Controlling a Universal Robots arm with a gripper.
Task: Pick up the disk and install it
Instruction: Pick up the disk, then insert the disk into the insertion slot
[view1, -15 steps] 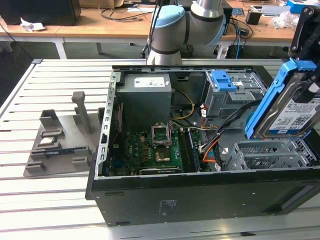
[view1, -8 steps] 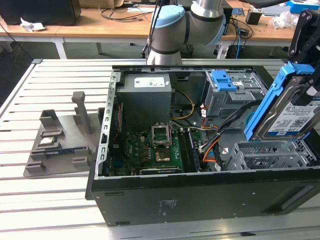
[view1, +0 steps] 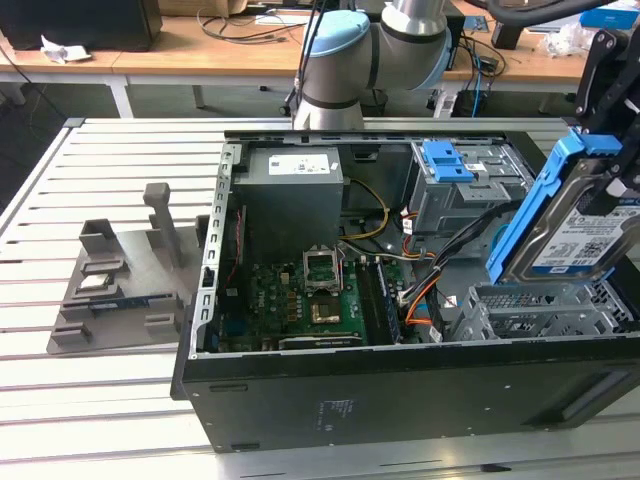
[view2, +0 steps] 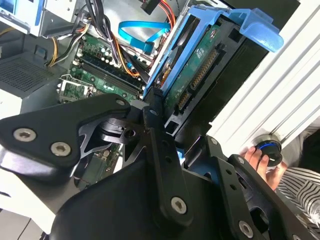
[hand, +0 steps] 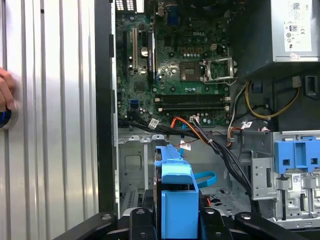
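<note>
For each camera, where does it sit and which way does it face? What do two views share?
Exterior view: off the arm, looking down into the open computer case; arm behind it.
First wrist view: at the wrist, looking past the end effector and the disk into the case.
Second wrist view: at the wrist, looking along the disk's underside toward the motherboard.
Shared: both wrist views show the disk and a person's hand.

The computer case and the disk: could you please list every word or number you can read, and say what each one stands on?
Only "DELL" on the motherboard can be quoted; all the other print is too small or blurred.
Disk: blue-and-white label with a barcode, unreadable.
Power supply: white sticker, unreadable.
Drive cage: small sticker, unreadable.
</note>
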